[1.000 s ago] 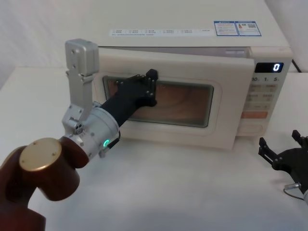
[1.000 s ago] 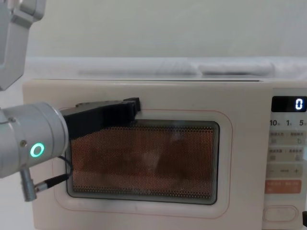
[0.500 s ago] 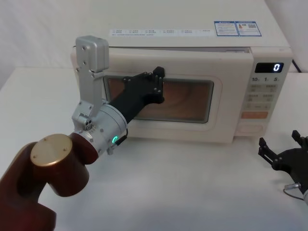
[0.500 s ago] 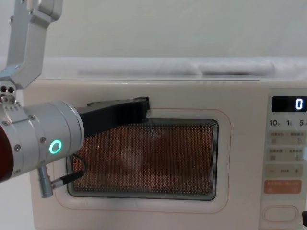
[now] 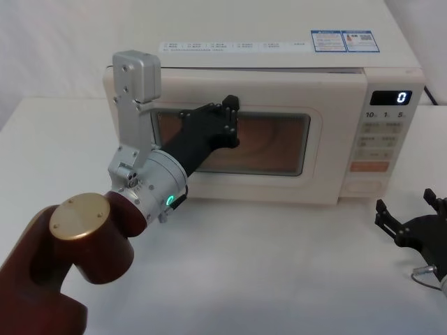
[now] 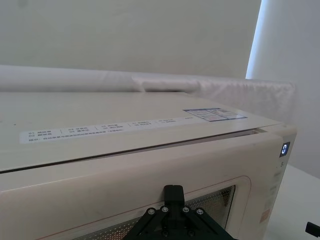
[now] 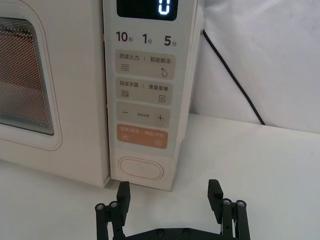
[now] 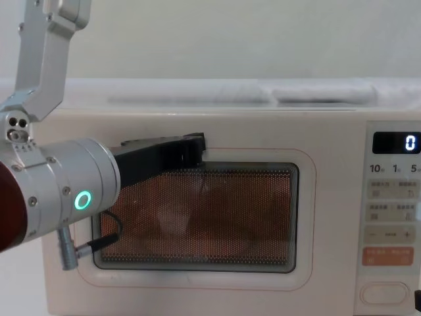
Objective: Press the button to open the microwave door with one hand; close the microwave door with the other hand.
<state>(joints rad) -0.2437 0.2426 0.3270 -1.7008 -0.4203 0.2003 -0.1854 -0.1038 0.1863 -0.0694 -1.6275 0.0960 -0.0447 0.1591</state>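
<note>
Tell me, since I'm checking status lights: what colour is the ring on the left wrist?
Green, glowing; clearest in the chest view on the left wrist ring.

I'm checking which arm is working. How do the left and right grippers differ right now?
The left gripper is raised against the microwave door, fingers together; the right gripper sits low on the table, fingers spread, short of the button. The left touches the microwave; the right touches nothing. Both are black.
</note>
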